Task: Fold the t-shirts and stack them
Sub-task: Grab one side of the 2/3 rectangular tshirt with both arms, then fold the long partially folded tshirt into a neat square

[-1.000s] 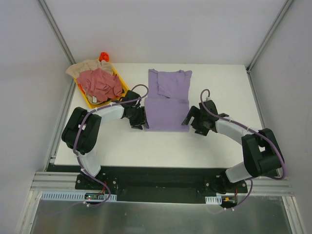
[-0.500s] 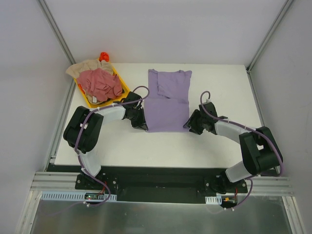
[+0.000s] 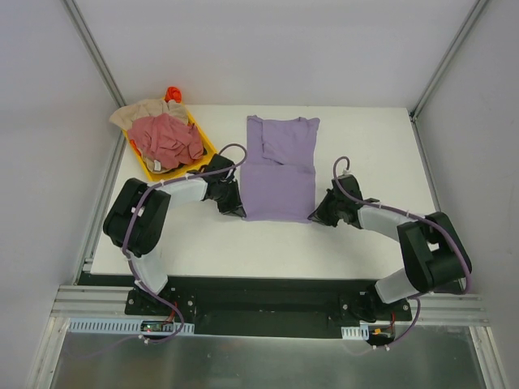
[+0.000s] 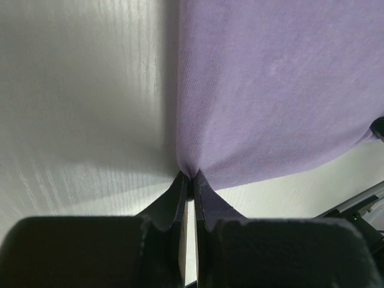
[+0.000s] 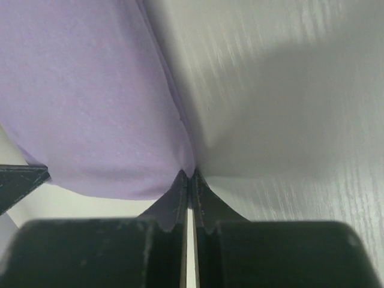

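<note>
A lavender-purple t-shirt [image 3: 279, 168] lies flat in the middle of the white table, sleeves folded in, neck at the far end. My left gripper [image 3: 242, 212] is shut on its near left corner; the left wrist view shows the cloth [image 4: 270, 90] pinched at the gripper [image 4: 189, 177]. My right gripper [image 3: 313, 213] is shut on the near right corner, the purple cloth [image 5: 90, 102] pinched at the gripper [image 5: 188, 174]. A dusty pink-red t-shirt [image 3: 166, 138] lies crumpled on a beige one [image 3: 139, 113] at the far left.
The pink-red and beige shirts rest in a yellow tray [image 3: 151, 168] at the table's far left corner, with an orange object [image 3: 173, 93] behind it. Metal frame posts stand at the far corners. The table's near edge [image 3: 243, 276] runs just in front of my arm bases.
Both grippers moved in to the shirt's near corners and closed on the cloth; the right one was open a second ago. The shirt itself has barely shifted.
</note>
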